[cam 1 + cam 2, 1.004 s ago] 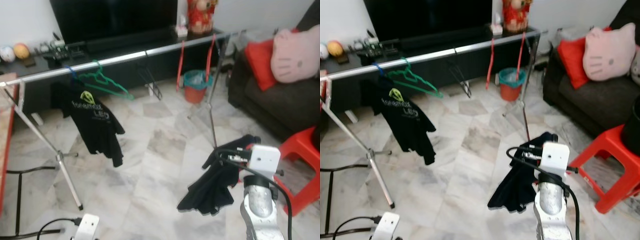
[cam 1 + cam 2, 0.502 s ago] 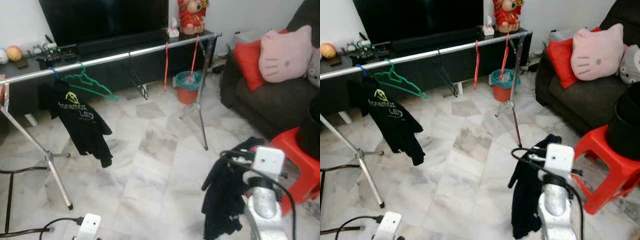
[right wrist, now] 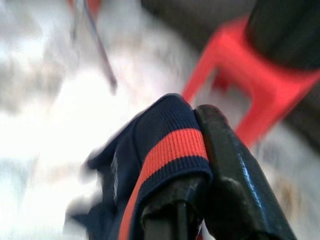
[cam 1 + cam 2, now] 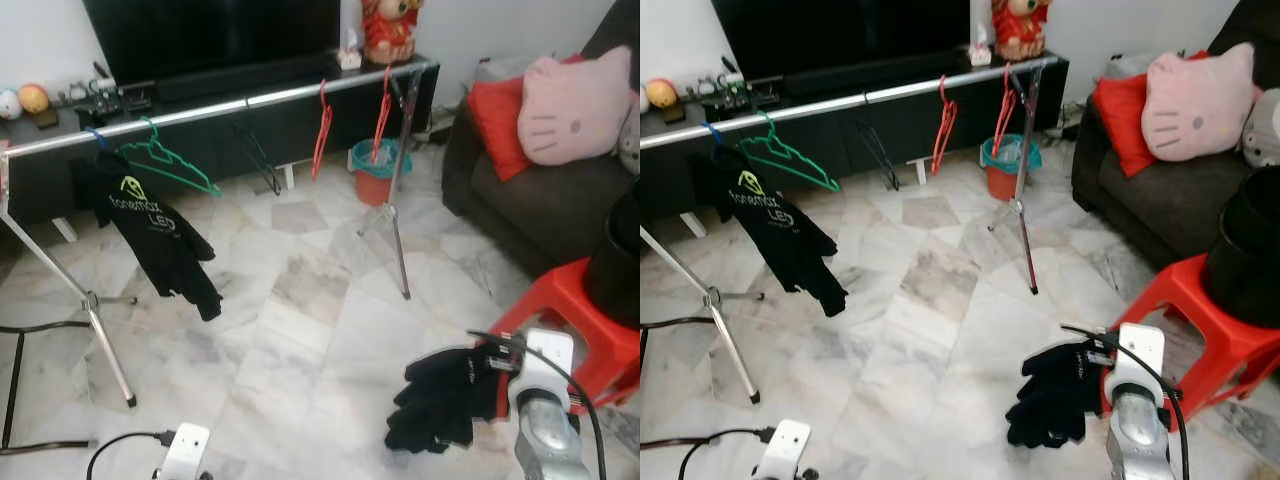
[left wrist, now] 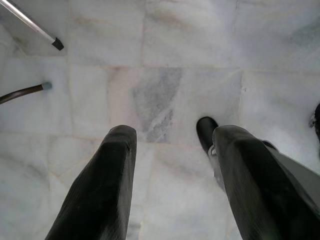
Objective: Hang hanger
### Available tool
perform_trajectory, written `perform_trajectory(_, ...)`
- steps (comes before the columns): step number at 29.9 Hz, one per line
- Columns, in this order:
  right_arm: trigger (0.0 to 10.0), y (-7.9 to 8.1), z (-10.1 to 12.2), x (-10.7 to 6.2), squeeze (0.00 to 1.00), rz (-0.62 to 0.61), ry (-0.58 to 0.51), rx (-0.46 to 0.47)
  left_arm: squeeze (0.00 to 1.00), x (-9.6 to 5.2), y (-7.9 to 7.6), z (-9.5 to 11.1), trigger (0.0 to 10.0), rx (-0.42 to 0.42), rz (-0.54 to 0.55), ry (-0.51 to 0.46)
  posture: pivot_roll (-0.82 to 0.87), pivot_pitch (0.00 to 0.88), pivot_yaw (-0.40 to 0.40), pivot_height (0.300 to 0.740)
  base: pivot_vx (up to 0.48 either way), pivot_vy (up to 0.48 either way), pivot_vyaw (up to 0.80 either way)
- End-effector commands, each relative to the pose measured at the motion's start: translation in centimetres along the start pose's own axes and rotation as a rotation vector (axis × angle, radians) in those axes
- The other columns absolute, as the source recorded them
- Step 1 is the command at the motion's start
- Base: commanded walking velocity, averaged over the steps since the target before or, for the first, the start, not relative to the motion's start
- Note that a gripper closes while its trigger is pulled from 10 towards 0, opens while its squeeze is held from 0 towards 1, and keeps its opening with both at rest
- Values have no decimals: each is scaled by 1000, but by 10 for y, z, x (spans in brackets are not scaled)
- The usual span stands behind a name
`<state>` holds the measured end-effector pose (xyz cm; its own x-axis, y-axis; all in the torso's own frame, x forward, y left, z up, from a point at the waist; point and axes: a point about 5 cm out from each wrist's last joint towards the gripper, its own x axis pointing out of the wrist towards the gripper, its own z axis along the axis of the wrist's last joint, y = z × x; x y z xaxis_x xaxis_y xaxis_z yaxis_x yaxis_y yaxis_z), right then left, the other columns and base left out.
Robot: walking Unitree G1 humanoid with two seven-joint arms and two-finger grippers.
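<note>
A long silver rail [image 4: 200, 108] of a clothes rack crosses the room in front of the TV stand. On it hang a black T-shirt [image 4: 155, 235], a bare green hanger [image 4: 165, 165] and two red hangers [image 4: 322, 130]. My right gripper [image 3: 202, 185] is shut on the red-striped edge of a dark navy garment [image 4: 440, 395], which bunches out low at my right, well short of the rail. Any hanger inside the garment is hidden. My left gripper [image 5: 175, 135] hangs open above the marble floor.
A red stool [image 4: 590, 320] bearing a black bucket [image 4: 620, 270] stands close to my right arm. Behind it is a dark sofa [image 4: 540, 200] with a pink cushion [image 4: 565, 95]. An orange bucket [image 4: 378, 170] sits beyond the rack's right leg [image 4: 397, 240]. The left leg [image 4: 95, 310] splays over the floor.
The camera has shifted, so the rack sits slightly differently in view. The dark garment, hanging straight down from my right gripper half a second ago, now bunches out sideways and lower.
</note>
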<state>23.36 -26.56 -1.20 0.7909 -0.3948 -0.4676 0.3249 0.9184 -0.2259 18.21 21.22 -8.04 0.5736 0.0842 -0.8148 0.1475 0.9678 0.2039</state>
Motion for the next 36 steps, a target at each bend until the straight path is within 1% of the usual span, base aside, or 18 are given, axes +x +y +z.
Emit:
perform_trajectory(1, 10000, 7, -17, -1, 0, 31, 90, 14, 0, -1, 5, -5, 10000, -3, 18, 23, -123, 0, 20, 740, 0, 0, 0)
perform_trajectory(3, 10000, 10, -36, -6, 0, 52, 180, 6, 0, -1, 5, -5, 10000, -6, 19, 24, -120, 0, 21, 740, 0, 0, 0)
perform_trajectory(4, 10000, 11, -41, -7, 0, 61, 201, 5, 0, -1, 5, -5, 10000, -7, 19, 24, -120, 0, 22, 740, 0, 0, 0)
perform_trajectory(5, 10000, 14, -52, -11, 0, 83, 250, 23, 0, -1, 5, -5, 10000, -8, 18, 24, -121, 0, 24, 740, 0, 0, 0)
perform_trajectory(8, 10000, 23, -82, -26, 0, 137, 389, -5, 0, -1, 5, -5, 10000, -10, 16, 26, -115, 0, 21, 740, 0, 0, 0)
perform_trajectory(9, 10000, 27, -95, -35, 0, 163, 445, -30, 0, -1, 4, -6, 10000, -12, 16, 27, -97, 0, 16, 740, 0, 0, 0)
perform_trajectory(10, 10000, 27, -95, -35, 0, 163, 445, -30, 0, -1, 4, -6, 10000, -12, 16, 27, -97, 0, 16, 740, 0, 0, 0)
perform_trajectory(11, 10000, 29, -109, -44, 0, 181, 502, -81, 0, -1, 4, -6, 10000, -21, 19, 28, -87, 0, 12, 740, 0, 0, 0)
perform_trajectory(12, 10000, 30, -115, -49, 0, 190, 530, -69, 0, -1, 4, -7, 10000, -26, 22, 29, -82, 0, 10, 740, 0, 0, 0)
perform_trajectory(16, 10000, 34, -122, -55, 0, 196, 552, -37, 0, -2, 4, -8, 10000, -27, 22, 33, -92, 0, 16, 740, 0, 0, 0)
perform_trajectory(22, 10000, 29, -128, -58, 0, 200, 557, -75, 0, -2, 4, -10, 10000, -16, 14, 36, -103, 0, 17, 740, 0, 0, 0)
perform_trajectory(23, 10000, 27, -128, -58, 0, 202, 554, -93, 0, -2, 4, -10, 10000, -16, 13, 37, -103, 0, 17, 740, 0, 0, 0)
perform_trajectory(24, 10000, 24, -127, -57, 0, 217, 536, -153, 0, -2, 4, -10, 10000, -14, 11, 37, -103, 0, 15, 740, 0, 0, 0)
perform_trajectory(25, 10000, 24, -127, -57, 0, 217, 536, -153, 0, -2, 4, -10, 10000, -14, 11, 37, -103, 0, 15, 740, 0, 0, 0)
perform_trajectory(26, 10000, 22, -126, -56, 0, 229, 519, -189, 0, -2, 4, -10, 10000, -14, 11, 37, -98, 0, 11, 740, 0, 0, 0)
perform_trajectory(28, 10000, 21, -123, -54, 0, 232, 496, -220, 0, -2, 4, -10, 10000, -16, 11, 38, -97, 0, 10, 740, 0, 0, 0)
perform_trajectory(31, 10000, 14, -117, -49, 0, 183, 451, -176, 0, -2, 4, -10, 10000, -16, 11, 38, -98, 0, 9, 740, 0, 0, 0)
perform_trajectory(36, 10000, 9, -117, -48, 0, 179, 454, -147, 0, -2, 3, -10, 10000, -14, 8, 38, -96, 0, 9, 740, 0, 0, 0)
